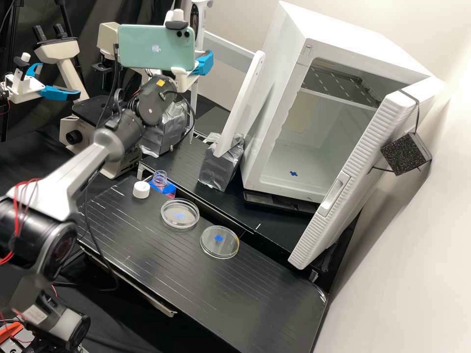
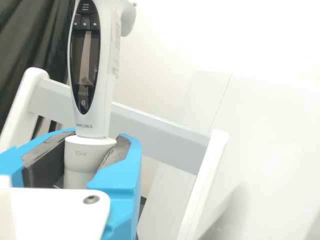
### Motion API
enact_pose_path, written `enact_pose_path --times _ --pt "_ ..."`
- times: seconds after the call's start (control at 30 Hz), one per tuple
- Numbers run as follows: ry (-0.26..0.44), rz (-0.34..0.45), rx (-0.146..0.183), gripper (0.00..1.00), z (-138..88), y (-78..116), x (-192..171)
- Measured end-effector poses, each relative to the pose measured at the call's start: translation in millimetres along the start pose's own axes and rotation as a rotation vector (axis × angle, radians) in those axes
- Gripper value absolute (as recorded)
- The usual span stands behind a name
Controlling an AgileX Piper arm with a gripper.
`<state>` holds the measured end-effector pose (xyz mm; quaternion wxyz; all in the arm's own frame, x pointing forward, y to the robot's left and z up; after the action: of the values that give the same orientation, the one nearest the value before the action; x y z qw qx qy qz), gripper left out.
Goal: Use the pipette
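1. We have the gripper (image 1: 203, 63) pinching the pipette (image 2: 109, 75) roughly upright, near the white rack (image 1: 241, 103).
2. In front of the rack, we see two clear dishes (image 1: 189, 219), an uncapped bottle (image 1: 165, 188) and a white cap (image 1: 141, 189).

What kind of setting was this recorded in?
Probably a biology laboratory: petri dishes sit on the black bench, a microscope stands behind, and the arm's hand is closed around an electronic pipette.
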<state>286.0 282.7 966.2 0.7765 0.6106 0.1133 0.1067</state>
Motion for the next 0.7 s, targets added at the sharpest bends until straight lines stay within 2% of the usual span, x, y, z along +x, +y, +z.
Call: enact_pose_path --times 0.03,0.07,0.1,0.13,0.17,0.23,0.37,0.5,0.7 --pt "-0.012 -0.001 0.025 0.0 -0.6 1.7 5.6" --pt "-0.027 -0.007 0.034 0.0 -1.3 3.8 9.7" --pt "-0.046 -0.029 0.012 0.0 0.1 2.5 14.6" --pt "-0.05 -0.046 0.048 0.0 -1.0 3.1 17.8" --pt "-0.053 -0.075 0.025 0.0 -1.2 1.3 21.0" --pt "-0.048 -0.12 0.036 0.0 -1.9 -2.7 28.2" --pt "-0.05 -0.185 0.036 0.0 -0.1 -11.8 35.9" --pt "-0.057 -0.189 0.036 0.0 2.3 -13.0 38.9" --pt "-0.069 -0.179 0.059 0.0 8.5 -9.6 42.2"
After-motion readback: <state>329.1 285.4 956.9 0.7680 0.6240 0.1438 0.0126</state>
